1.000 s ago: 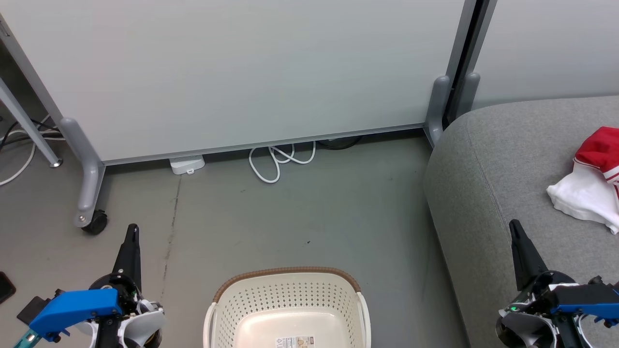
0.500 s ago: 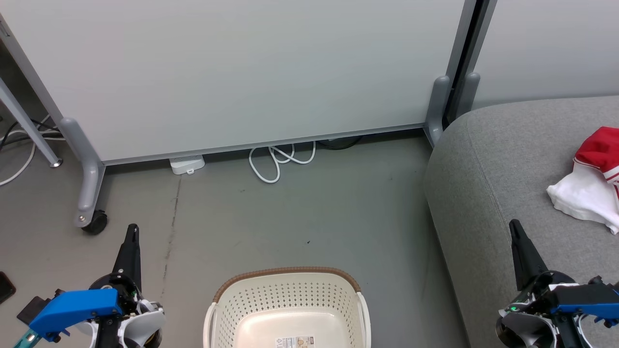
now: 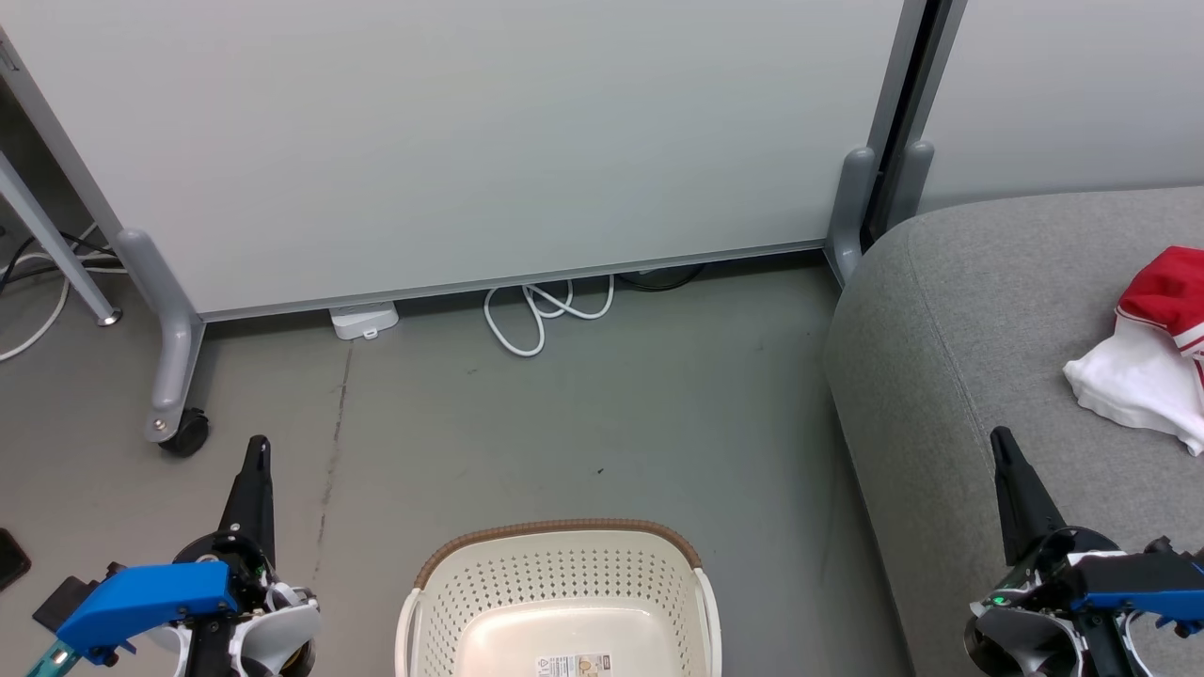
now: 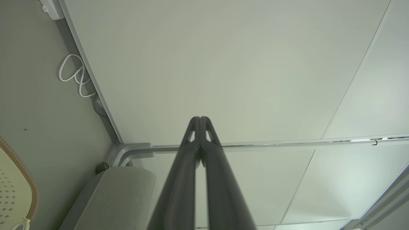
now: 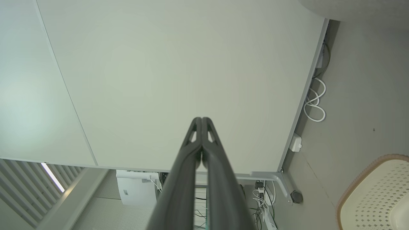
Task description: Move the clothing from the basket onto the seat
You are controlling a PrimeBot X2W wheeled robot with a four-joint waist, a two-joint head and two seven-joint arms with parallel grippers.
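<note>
The cream basket (image 3: pixel 561 564) with its brown rim stands on the floor at the bottom centre of the head view, and the part of its inside that I can see holds no fabric. Red and white clothing (image 3: pixel 1152 348) lies on the grey seat (image 3: pixel 950 329) at the right edge. My left gripper (image 3: pixel 256 448) is shut at the lower left, left of the basket. Shut too, my right gripper (image 3: pixel 1000 440) hangs over the seat's front part, below the clothing. Both wrist views show fingers pressed together, left gripper (image 4: pixel 200 118) and right gripper (image 5: pixel 202 119), with nothing between them.
A white partition panel (image 3: pixel 451 141) on grey wheeled legs (image 3: pixel 169 376) stands behind the floor area. A looped white cable (image 3: pixel 546 310) and a small white box (image 3: pixel 363 322) lie at its base. The basket's edge (image 5: pixel 374 195) and the seat's corner (image 4: pixel 124 191) appear in the wrist views.
</note>
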